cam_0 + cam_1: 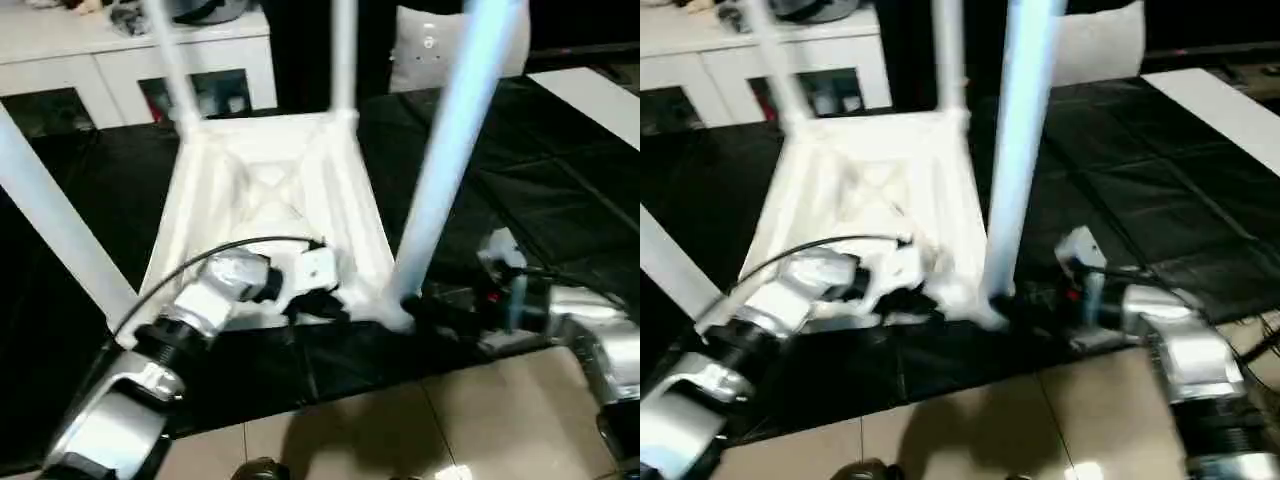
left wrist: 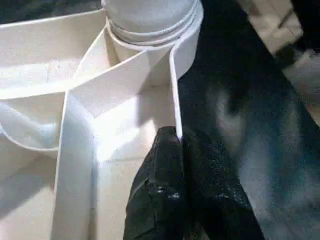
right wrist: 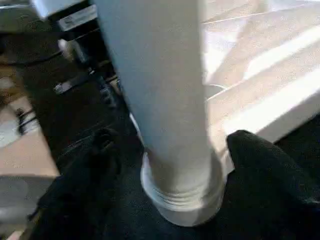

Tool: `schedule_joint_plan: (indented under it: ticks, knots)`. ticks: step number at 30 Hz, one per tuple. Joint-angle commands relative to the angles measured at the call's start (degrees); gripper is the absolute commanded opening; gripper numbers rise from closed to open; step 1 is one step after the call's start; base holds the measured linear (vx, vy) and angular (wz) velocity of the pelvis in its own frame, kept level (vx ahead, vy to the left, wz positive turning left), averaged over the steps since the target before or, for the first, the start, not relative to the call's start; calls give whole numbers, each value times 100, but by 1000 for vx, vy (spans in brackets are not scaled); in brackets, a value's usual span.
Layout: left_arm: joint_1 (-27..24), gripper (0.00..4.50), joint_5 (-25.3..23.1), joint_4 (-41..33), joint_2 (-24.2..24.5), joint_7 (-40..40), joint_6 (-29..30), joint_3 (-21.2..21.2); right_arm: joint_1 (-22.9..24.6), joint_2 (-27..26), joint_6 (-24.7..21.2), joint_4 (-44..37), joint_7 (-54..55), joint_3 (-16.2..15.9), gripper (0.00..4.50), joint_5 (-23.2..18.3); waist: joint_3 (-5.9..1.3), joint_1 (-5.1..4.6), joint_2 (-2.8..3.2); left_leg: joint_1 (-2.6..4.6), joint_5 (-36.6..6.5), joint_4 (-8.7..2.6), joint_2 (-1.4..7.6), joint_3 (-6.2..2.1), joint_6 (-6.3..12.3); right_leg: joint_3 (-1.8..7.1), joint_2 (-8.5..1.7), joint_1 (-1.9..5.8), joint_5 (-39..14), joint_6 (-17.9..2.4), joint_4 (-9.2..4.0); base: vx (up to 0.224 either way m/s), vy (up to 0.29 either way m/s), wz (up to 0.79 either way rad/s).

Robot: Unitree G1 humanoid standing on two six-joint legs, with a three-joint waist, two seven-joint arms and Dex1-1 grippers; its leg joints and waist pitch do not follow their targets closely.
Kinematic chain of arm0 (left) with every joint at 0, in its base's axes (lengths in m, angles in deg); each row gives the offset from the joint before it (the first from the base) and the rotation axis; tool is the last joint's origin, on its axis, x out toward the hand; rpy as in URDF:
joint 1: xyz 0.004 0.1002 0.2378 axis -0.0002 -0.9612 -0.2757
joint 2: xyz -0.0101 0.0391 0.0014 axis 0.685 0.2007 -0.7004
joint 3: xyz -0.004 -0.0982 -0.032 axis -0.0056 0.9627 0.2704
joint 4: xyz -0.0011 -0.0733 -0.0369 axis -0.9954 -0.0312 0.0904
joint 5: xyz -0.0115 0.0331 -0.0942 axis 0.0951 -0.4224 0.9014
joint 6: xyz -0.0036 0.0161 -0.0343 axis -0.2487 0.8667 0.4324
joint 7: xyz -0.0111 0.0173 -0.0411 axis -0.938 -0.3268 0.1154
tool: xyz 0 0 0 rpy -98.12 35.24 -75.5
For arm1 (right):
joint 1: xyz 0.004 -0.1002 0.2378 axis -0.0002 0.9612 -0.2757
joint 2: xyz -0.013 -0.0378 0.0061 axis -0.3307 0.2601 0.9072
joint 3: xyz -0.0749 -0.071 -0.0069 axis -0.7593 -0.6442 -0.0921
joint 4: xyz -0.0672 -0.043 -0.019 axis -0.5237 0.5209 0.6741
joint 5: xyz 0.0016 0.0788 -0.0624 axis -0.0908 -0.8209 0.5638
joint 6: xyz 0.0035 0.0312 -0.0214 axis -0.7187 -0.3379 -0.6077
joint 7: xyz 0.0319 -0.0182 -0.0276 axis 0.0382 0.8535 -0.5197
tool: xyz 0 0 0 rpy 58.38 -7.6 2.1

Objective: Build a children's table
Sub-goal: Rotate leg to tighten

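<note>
The children's table lies upside down on a black mat, its white square top (image 1: 270, 190) showing the X-ribbed underside. Legs rise from its corner sockets: near right (image 1: 450, 150), near left (image 1: 50, 220), far left (image 1: 170, 60) and far right (image 1: 343, 50). My left gripper (image 2: 177, 145) is shut on the top's thin rim wall next to the near right socket (image 2: 150, 20), and it also shows from above (image 1: 325, 300). My right gripper (image 3: 175, 160) stands open around the base of the near right leg (image 3: 165, 100), with one finger (image 3: 85, 175) on each side and a gap to the leg.
The black mat (image 1: 540, 180) covers the worktop under the table. Tan tiles (image 1: 400, 430) lie along its near edge. A white cabinet (image 1: 130, 60) stands at the back left, and a white panel (image 1: 600, 95) lies at the far right.
</note>
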Motion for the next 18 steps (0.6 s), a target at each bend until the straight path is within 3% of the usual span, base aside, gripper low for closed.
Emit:
schedule_joint_plan:
  ticks: [1, 9, 14, 15, 18]
  knots:
    - [73, 0, -35, -157, -2, 523, -280, -317, -47, 49, -38, -29, -362, -177, 324, -92, -425, -20, -135, 127, -1106, -360, 364, -129, 488, 238, -390, 259, -1528, -1228, -394, 0, 0, 0]
    - [84, 0, 139, -260, 30, 845, -307, -306, -225, 53, -69, 72, -854, -510, 267, -92, -416, 19, -196, 128, -1141, -372, 371, -131, 402, 244, -405, 253, -1750, -1184, -397, 0, 0, 0]
    - [57, 0, 151, -250, 12, 787, -225, -244, -251, 58, -187, 88, -1005, -557, 232, -134, -421, 17, -206, 125, -1080, -372, 370, -136, 383, 245, -402, 253, -1748, -1151, -388, 0, 0, 0]
    - [37, 0, 179, -254, 8, 734, -157, -203, -244, 64, -209, 94, -1043, -565, 219, -150, -423, 16, -234, 131, -1075, -368, 369, -127, 390, 245, -396, 248, -1724, -1157, -385, 0, 0, 0]
    - [-10, 0, 234, -290, -9, 620, -12, -117, -209, 39, -248, 69, -1046, -542, 215, -207, -422, 26, -228, 134, -1064, -367, 369, -128, 387, 245, -404, 246, -1742, -1173, -383, 0, 0, 0]
